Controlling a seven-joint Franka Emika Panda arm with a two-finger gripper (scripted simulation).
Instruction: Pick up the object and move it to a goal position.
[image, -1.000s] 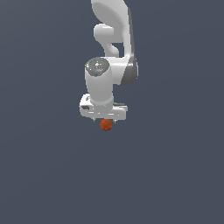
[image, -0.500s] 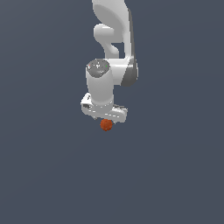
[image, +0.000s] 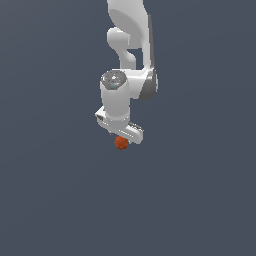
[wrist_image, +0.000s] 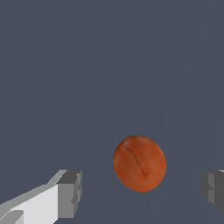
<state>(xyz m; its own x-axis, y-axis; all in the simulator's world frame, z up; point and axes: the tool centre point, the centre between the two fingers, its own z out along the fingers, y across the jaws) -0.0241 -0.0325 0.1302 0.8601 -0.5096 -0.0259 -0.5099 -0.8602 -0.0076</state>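
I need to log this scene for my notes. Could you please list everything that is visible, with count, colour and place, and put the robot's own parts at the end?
small orange-red rounded ball with a mottled surface: one, orange-red, between the two fingers in the wrist view with a gap on each side; just under the gripper in the exterior view.
plain flat background: one, dark grey-blue, all around.
robot arm: one, white with grey joints, coming down from the top of the exterior view.
gripper: one, white with grey fingers, open around the ball without touching it.
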